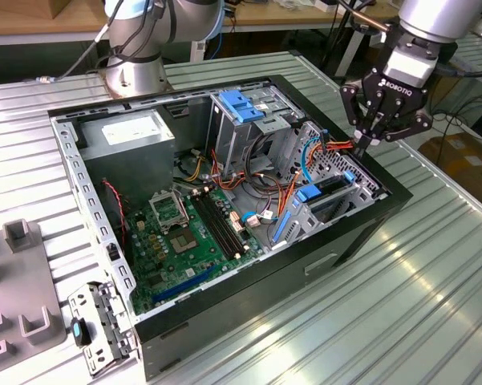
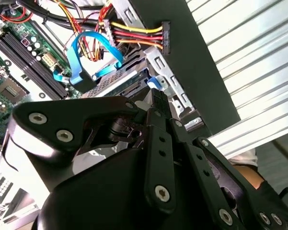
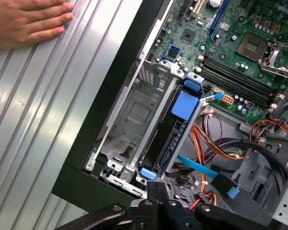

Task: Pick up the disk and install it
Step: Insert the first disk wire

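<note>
Exterior view shows the end effector (image 1: 361, 144) pinched narrow and empty above the seated disk (image 1: 327, 191).

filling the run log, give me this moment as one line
gripper: shut, holding nothing | position: above drive cage at case edge | disk: seated in drive cage slot | hand: flat on table

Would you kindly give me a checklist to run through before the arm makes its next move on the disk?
1. Disk in the drive cage: it stands on edge in a slot, blue tabs at both ends. Ok.
2. Disk pushed fully home: cannot tell.
3. Gripper unloaded: shut above the cage, nothing between its tips. Ok.
4. Blue cable clear of the disk: it passes close by the disk's end. Cannot tell.
5. People clear: a hand rests on the table beside the case. Not ok.
</note>
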Available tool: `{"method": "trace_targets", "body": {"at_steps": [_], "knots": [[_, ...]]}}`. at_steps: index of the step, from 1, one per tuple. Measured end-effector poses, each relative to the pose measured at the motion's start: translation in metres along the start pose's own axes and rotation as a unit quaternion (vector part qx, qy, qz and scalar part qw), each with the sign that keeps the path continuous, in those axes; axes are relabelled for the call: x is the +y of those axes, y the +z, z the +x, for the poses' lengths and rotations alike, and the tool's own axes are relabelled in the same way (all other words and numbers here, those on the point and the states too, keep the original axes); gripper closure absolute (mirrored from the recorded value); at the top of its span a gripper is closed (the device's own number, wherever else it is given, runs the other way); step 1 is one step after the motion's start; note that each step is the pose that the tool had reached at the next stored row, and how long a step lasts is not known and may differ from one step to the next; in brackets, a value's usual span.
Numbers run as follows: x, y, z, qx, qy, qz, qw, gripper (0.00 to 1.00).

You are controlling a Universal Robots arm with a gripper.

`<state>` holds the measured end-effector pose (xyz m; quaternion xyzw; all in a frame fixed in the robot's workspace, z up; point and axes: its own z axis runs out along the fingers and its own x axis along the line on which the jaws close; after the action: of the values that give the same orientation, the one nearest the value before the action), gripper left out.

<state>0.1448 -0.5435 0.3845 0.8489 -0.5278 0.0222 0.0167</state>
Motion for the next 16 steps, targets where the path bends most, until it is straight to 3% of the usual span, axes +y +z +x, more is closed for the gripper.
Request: {"method": "trace_targets", "body": {"at_steps": [9, 11, 13, 15, 16], "knots": [[-0.0149, 0.0000, -0.0008, 0.0001, -0.014, 0.0008, 0.99991, 0.89], [-0.0181, 0.0000, -0.0011, 0.0001, -0.017, 0.0009, 0.99986, 0.76], [-0.0216, -0.0001, -0.0016, 0.0001, -0.021, 0.0012, 0.99978, 0.75], [-0.0249, 0.0000, -0.0024, 0.0001, -0.028, 0.0016, 0.99961, 0.62], [-0.0254, 0.0001, -0.0027, 0.0001, -0.034, 0.0019, 0.99942, 0.62]]}}
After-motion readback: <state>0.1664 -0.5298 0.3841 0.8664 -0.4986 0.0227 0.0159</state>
